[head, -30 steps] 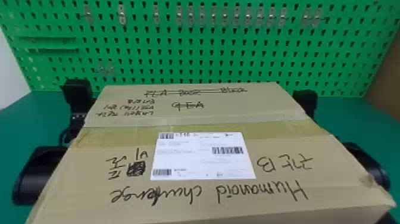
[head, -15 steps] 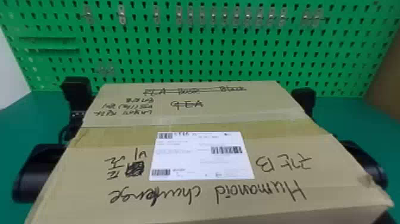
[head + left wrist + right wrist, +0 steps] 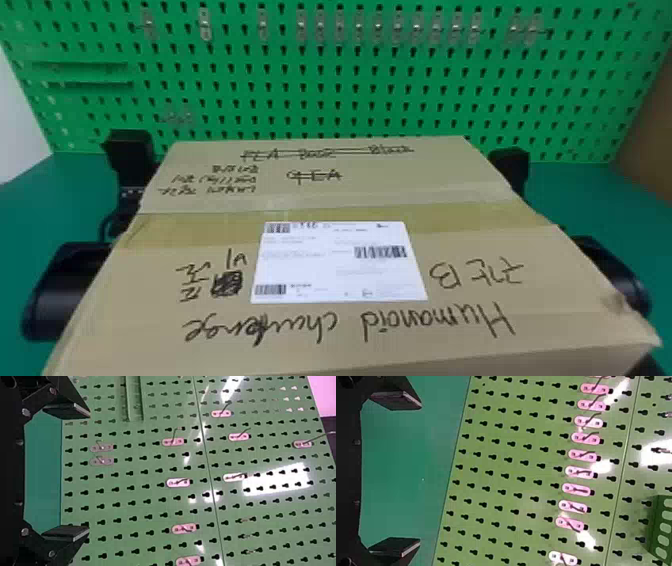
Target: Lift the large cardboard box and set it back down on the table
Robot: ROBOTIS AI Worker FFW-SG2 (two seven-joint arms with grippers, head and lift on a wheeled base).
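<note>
Toward nine o'clock, the box [image 3: 380,197] has shifted very slightly between the arms [image 3: 60,290]; left claw [image 3: 88,472] and right claw [image 3: 420,473] are apart, so side pressure probably must carry it.

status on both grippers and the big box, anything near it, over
Left gripper open, empty; right gripper same. Cardboard box between left arm and right arm. Green pegboard behind.

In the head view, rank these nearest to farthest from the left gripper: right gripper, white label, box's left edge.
1. Box's left edge, alongside the left gripper.
2. White label, mid-top.
3. Right gripper, beyond the box's right side.
</note>
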